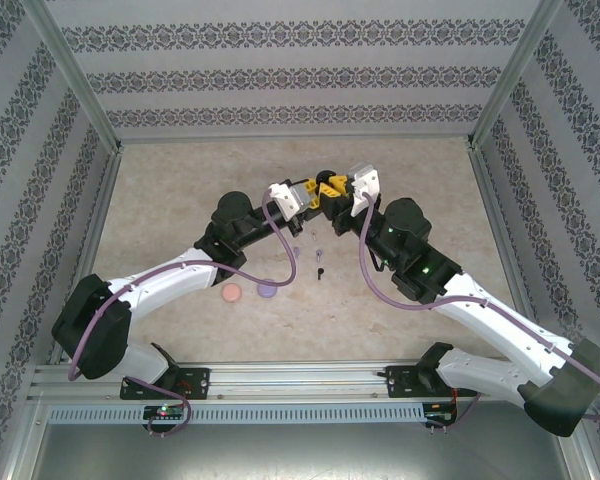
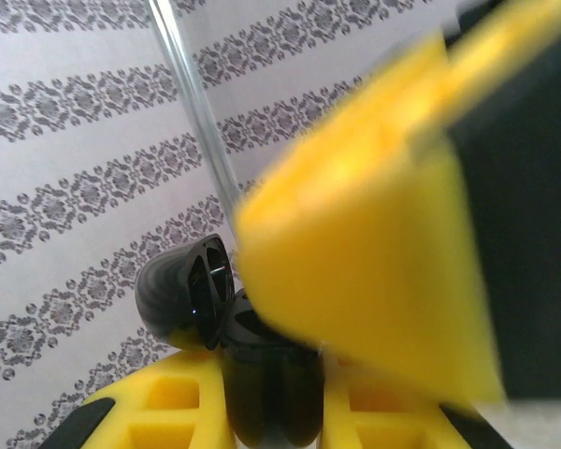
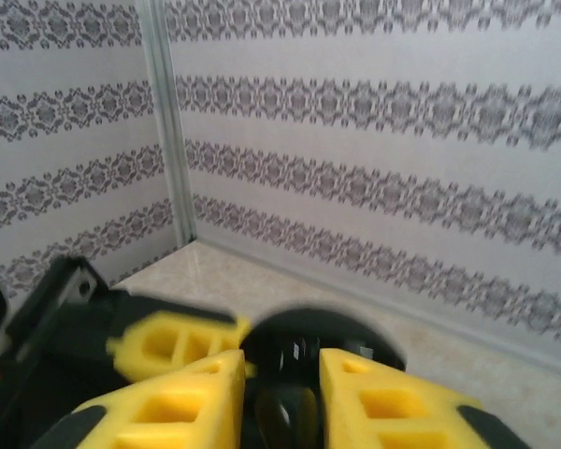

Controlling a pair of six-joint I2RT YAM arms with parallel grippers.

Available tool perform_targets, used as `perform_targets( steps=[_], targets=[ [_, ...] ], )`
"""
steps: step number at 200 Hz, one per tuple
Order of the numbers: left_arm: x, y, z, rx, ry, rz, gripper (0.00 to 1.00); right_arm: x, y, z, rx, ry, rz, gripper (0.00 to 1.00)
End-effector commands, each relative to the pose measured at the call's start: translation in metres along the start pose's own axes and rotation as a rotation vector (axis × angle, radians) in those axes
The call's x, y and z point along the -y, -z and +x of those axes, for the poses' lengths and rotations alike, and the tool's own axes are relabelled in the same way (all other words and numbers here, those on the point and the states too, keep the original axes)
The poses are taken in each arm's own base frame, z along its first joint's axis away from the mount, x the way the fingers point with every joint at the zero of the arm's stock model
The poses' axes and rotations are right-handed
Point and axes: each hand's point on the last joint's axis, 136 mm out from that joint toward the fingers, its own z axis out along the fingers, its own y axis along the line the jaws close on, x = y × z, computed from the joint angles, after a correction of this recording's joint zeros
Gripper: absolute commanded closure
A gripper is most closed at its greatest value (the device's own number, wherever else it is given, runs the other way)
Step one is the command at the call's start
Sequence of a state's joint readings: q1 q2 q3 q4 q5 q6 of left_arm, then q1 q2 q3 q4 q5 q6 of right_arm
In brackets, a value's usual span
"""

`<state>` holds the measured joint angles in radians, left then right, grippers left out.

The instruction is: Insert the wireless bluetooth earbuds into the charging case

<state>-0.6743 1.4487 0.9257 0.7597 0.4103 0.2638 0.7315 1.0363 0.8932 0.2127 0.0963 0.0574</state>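
Both grippers meet above the middle of the table. My left gripper [image 1: 313, 188] [image 2: 271, 416] is shut on the black charging case [image 2: 269, 393], whose lid [image 2: 182, 290] stands open to the left. My right gripper [image 1: 338, 186] [image 3: 280, 407] is open, with a yellow finger on each side of the case [image 3: 323, 339]. A dark rounded part lies in the gap between them; I cannot tell if it is an earbud. In the left wrist view, a right finger [image 2: 374, 243] looms blurred over the case. Tiny purple earbuds [image 1: 296, 250] and a black earbud [image 1: 321, 271] lie on the table below.
A pink disc [image 1: 232, 293] and a purple disc [image 1: 267, 291] lie on the table near the left arm. Patterned walls and metal posts [image 3: 164, 122] close in the table on three sides. The left gripper's finger [image 3: 173, 341] sits close beside my right fingers.
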Motion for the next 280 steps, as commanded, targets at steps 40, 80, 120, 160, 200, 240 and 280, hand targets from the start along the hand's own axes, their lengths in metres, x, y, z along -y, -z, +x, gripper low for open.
perform_targets(
  steps=[40,80,120,160,200,240,280],
  targets=[
    [-0.01,-0.004,-0.023,0.116,0.064,-0.043,1.0,0.002,-0.004,-0.002,-0.053,-0.109,0.029,0.48],
    [-0.011,-0.005,0.001,0.086,0.107,-0.078,1.0,0.011,-0.007,-0.015,-0.064,-0.192,0.082,0.36],
    [-0.031,0.008,0.02,0.051,0.092,-0.224,1.0,0.059,0.029,0.004,-0.086,-0.351,0.274,0.32],
    [-0.046,0.02,0.027,0.027,0.106,-0.31,1.0,0.128,0.092,0.076,-0.204,-0.565,0.621,0.32],
    [-0.041,0.021,0.037,-0.004,0.136,-0.291,1.0,0.17,0.14,0.155,-0.399,-0.767,0.88,0.32],
    [-0.038,0.019,0.054,-0.021,0.175,-0.289,1.0,0.199,0.172,0.191,-0.485,-0.893,1.084,0.28],
    [-0.03,0.011,0.081,0.009,0.283,-0.274,1.0,0.221,0.2,0.221,-0.586,-0.999,1.245,0.27]
  ],
)
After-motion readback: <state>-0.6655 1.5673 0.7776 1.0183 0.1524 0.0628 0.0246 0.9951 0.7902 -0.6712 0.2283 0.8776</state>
